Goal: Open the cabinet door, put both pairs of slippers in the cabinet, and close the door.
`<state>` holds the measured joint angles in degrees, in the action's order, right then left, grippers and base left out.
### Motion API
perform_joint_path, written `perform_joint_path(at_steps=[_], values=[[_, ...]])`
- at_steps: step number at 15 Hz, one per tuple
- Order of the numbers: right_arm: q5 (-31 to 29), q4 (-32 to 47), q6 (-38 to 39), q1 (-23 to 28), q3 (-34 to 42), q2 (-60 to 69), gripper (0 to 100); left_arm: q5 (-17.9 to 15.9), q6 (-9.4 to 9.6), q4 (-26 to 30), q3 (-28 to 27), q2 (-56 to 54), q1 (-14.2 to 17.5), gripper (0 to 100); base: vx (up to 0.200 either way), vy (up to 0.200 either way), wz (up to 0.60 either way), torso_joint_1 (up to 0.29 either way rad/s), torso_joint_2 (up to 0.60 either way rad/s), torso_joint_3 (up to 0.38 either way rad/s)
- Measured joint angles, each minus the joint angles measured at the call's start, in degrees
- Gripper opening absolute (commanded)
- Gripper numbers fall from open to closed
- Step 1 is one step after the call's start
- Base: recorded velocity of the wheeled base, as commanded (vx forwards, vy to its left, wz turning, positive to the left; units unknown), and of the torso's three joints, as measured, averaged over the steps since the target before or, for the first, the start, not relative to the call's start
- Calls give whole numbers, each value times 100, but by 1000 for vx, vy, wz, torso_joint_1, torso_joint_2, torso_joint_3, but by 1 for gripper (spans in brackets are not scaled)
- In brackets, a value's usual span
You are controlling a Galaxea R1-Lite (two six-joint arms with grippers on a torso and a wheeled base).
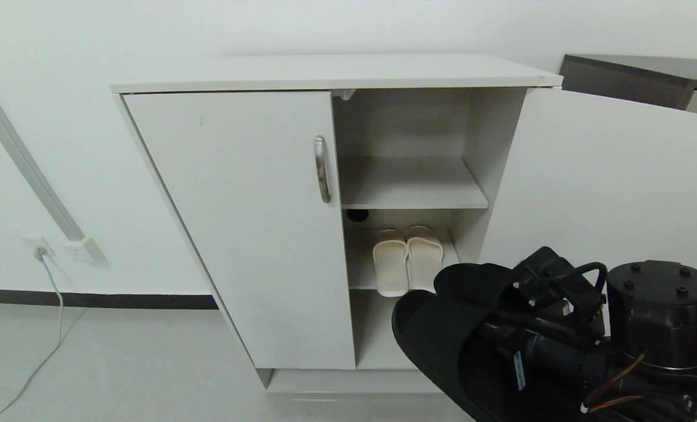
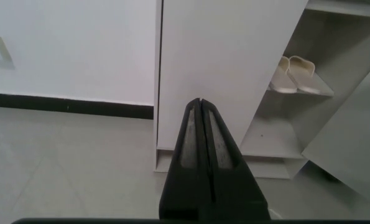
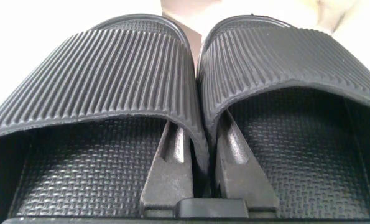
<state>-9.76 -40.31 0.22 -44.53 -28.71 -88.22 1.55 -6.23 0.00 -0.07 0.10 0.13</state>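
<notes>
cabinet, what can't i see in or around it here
- Left half's inside: head view, closed left door hides it.
- Bottom shelf: head view, partly covered by black slippers.
- Open right door: cut off by head view's right edge.

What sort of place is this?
Likely an entryway or a mock-up of one: a white shoe cabinet against a bare wall, cream slippers on its shelf, black slippers in the right end effector, a wall socket.
</notes>
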Motion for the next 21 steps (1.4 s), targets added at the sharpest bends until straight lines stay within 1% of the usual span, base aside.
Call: perform_joint_path(at_steps=[6,8,9,10,12,13,16,19,21], values=[[5,-134,-93,-61,129,-63,0,0,5,-7,-2,0,2,0,0,0,0,0,52,48],[-202,-148,-51,-158,-78,-168,0,0,11,-7,-2,0,2,0,0,0,0,0,0,0],[-496,-106,139,-233,-340,-295,0,1,16,-7,-2,0,2,0,0,0,0,0,0,0],[-963,17,497,-362,-695,-496,0,1,18,-7,-2,0,2,0,0,0,0,0,0,0],[-1979,484,1067,-662,-1506,-992,0,1,18,-7,-2,-2,2,0,0,0,0,0,0,0],[-2352,739,1214,-822,-1963,-1239,0,0,18,-7,-2,0,2,0,0,0,0,0,0,0],[-2879,1429,1385,-1087,-2959,-1663,0,1,18,-7,-2,0,2,0,0,0,0,0,0,0],[-3350,2593,1762,-1046,-4133,-1883,0,1,21,-7,-2,0,2,0,0,0,0,0,0,0],[-3490,3181,1860,-922,-4786,-1971,0,1,18,-7,-2,0,2,0,0,0,0,0,0,0]])
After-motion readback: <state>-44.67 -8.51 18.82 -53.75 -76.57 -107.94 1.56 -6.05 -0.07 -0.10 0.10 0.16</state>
